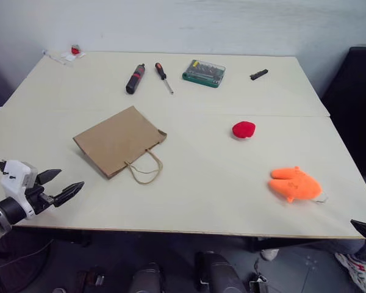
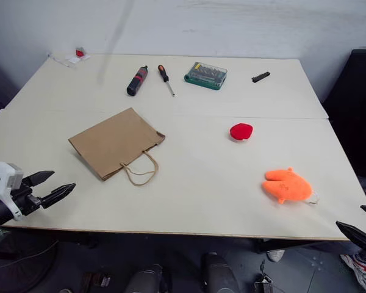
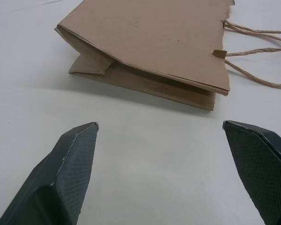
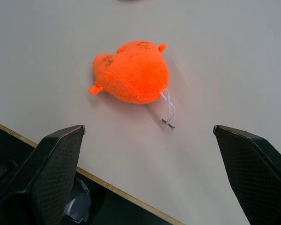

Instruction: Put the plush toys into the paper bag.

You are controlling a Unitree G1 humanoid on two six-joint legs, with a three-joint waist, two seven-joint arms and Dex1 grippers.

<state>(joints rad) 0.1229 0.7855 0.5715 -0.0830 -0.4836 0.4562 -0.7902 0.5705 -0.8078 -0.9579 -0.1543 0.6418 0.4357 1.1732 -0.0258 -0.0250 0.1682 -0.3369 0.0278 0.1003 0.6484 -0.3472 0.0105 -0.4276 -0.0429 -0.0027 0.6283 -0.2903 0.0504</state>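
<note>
A: Left eye view first: paper bag (image 1: pixel 119 141) lying flat at about ten o'clock from mid-surface, handles (image 1: pixel 144 169) trailing toward the near edge. Orange plush toy (image 1: pixel 295 184) down at four o'clock near the front right corner, red plush toy (image 1: pixel 243 129) at about two o'clock, well apart from both.

B: Jaws?

A: Left gripper (image 1: pixel 58 185) spread wide, holding nothing, hanging over the near left corner. Right gripper (image 4: pixel 150 140) likewise fully spread and empty, aimed at the orange toy from off the surface's edge.

B: Sensible approach, then?

A: Probably orange toy first. Straddle the plump middle, avoid pinching only the white loop tag (image 4: pixel 168 111). Bag mouth looks pressed flat, so likely needs lifting open by the upper lip or a handle before any drop. Screwdrivers (image 1: pixel 150 77) and bit case (image 1: pixel 204 72) at twelve o'clock best left alone.
</note>
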